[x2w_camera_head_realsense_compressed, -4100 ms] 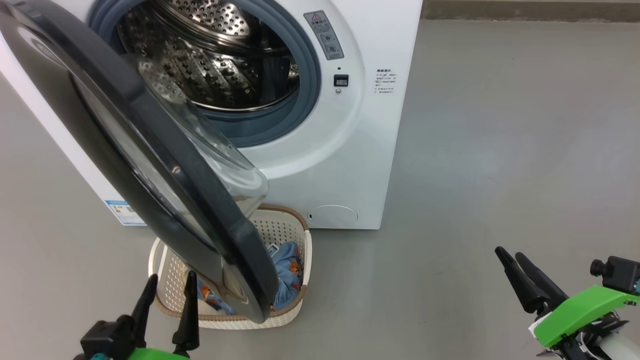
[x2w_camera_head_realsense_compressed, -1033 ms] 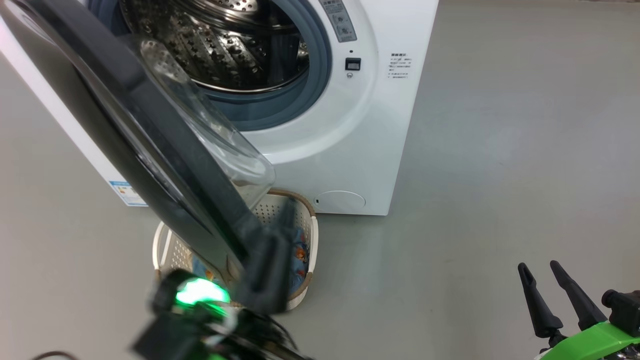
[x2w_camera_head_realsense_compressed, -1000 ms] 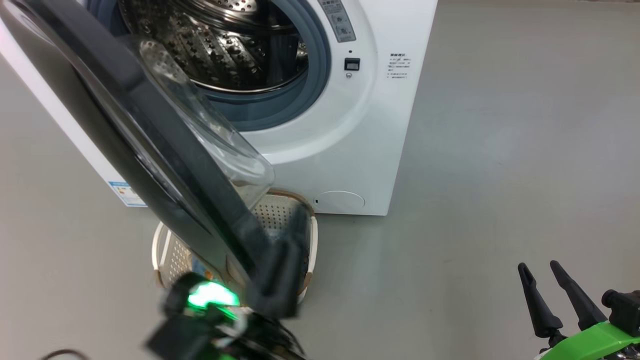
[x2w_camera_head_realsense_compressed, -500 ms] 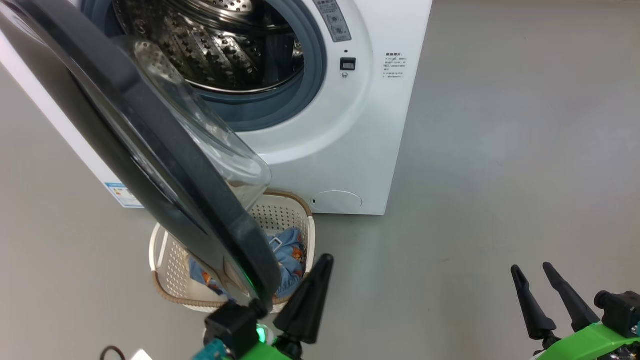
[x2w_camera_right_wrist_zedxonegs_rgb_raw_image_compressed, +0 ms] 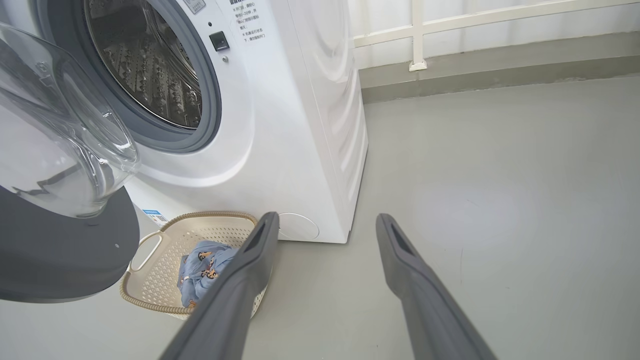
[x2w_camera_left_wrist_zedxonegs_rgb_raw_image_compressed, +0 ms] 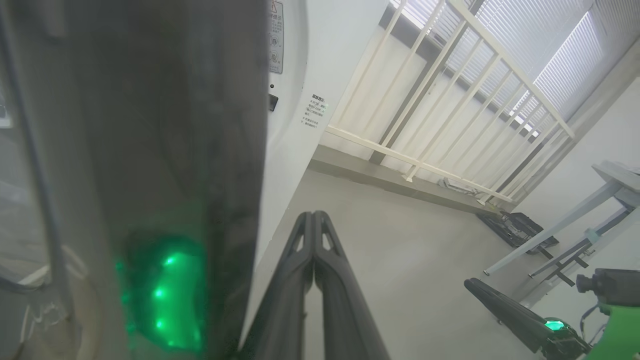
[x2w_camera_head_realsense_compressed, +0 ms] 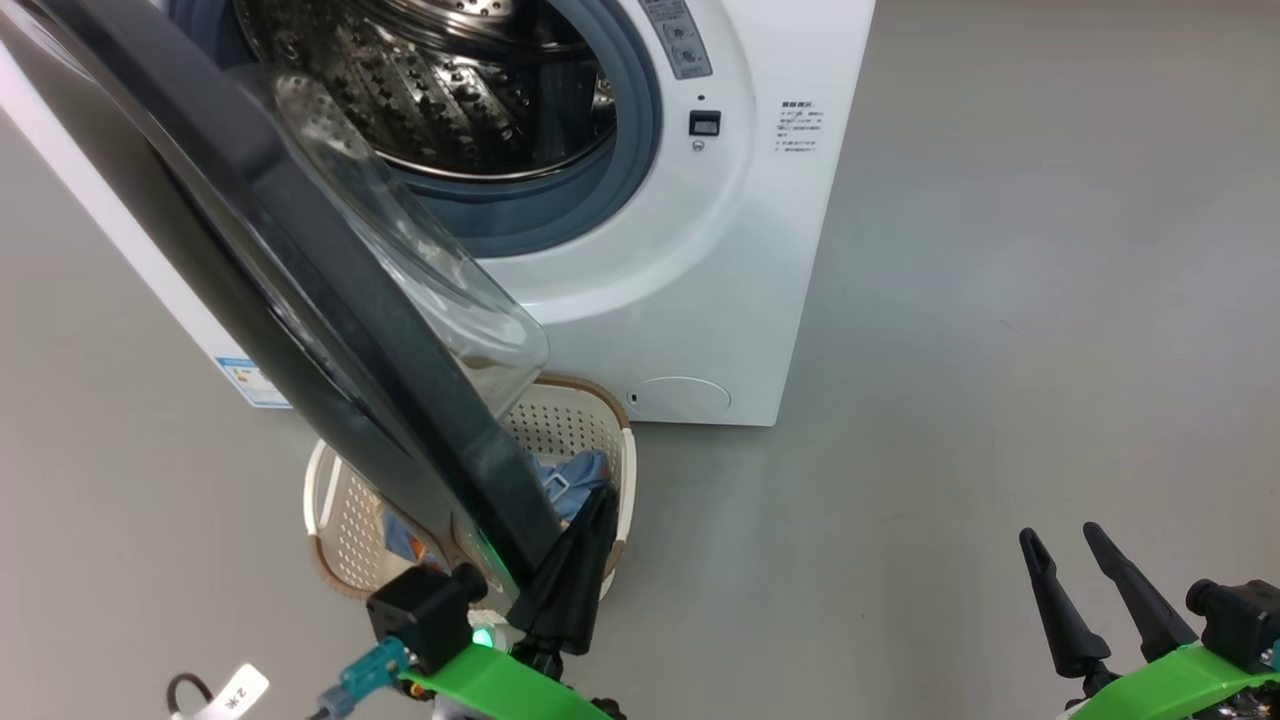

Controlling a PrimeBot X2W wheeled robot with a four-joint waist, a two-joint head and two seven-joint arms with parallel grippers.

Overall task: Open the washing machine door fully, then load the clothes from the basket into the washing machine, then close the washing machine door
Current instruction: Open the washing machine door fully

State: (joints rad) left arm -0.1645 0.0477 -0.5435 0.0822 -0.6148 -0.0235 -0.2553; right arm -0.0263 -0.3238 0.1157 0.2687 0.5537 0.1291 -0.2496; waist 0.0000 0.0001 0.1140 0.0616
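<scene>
The washing machine (x2w_camera_head_realsense_compressed: 700, 250) stands at the top with its steel drum (x2w_camera_head_realsense_compressed: 450, 90) exposed. The washing machine door (x2w_camera_head_realsense_compressed: 300, 260) hangs partly swung out, its lower edge over the basket (x2w_camera_head_realsense_compressed: 560, 420). The light-blue clothes (x2w_camera_head_realsense_compressed: 575, 475) lie in the basket, partly hidden by the door. My left gripper (x2w_camera_head_realsense_compressed: 600, 500) is shut and empty, pointing up close beside the door's lower right edge; whether it touches is unclear. In the left wrist view its fingers (x2w_camera_left_wrist_zedxonegs_rgb_raw_image_compressed: 313, 235) are pressed together next to the dark door rim (x2w_camera_left_wrist_zedxonegs_rgb_raw_image_compressed: 150, 150). My right gripper (x2w_camera_head_realsense_compressed: 1060, 535) is open and empty, low on the right.
Grey floor (x2w_camera_head_realsense_compressed: 1000, 300) spreads to the right of the machine. A white railing (x2w_camera_left_wrist_zedxonegs_rgb_raw_image_compressed: 425, 100) and a table's legs (x2w_camera_left_wrist_zedxonegs_rgb_raw_image_compressed: 550, 235) stand beyond it. The right wrist view shows the basket (x2w_camera_right_wrist_zedxonegs_rgb_raw_image_compressed: 150, 250), the clothes (x2w_camera_right_wrist_zedxonegs_rgb_raw_image_compressed: 205, 265) and the door's glass bowl (x2w_camera_right_wrist_zedxonegs_rgb_raw_image_compressed: 60, 150).
My left gripper rose a little and moved right from the front of the basket to beside the door's lower edge, and closed. The right gripper hardly moved.
</scene>
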